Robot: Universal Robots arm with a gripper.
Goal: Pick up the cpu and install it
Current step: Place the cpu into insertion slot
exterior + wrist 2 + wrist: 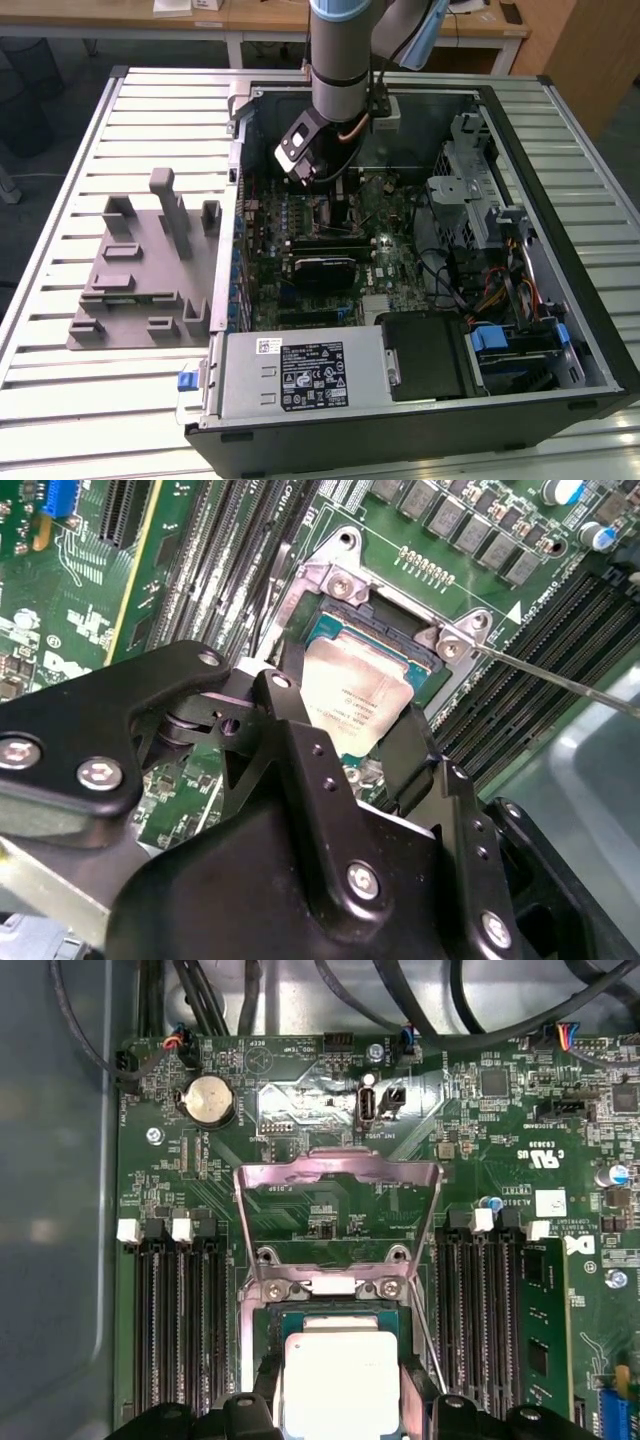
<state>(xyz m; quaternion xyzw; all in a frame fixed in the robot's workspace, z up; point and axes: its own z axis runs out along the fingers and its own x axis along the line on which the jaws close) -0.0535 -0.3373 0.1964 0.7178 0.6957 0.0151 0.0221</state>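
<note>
The small flat square cpu with the silvery-grey metal top (356, 685) lies directly over the square metal-framed socket (340, 583). In the second wrist view we see the chip's own teal edge just past the far side of its metal top. We cannot tell whether the chip is fully seated.

The black gripper (349, 714) is open wide around the cpu, with one finger (289, 708) against each of two opposite edges. In the first wrist view, the socket's shiny hinged metal load plate (338, 1165) stands swung open beyond the chip, and a thin metal lever rod (560, 676) runs out beside the socket.

Rows of long black memory slots (175, 1320) flank the socket on both sides of the green motherboard (500, 1140), and a round silver coin battery (210, 1098) sits farther off.

In the exterior view, the grey robot arm (340, 60) reaches down into the open black computer case (575, 290), which lies on a pale slatted metal table (50, 385). A grey plastic tray with upright pegs (135, 290) sits on the table just beside the case, on the exterior view's left.
</note>
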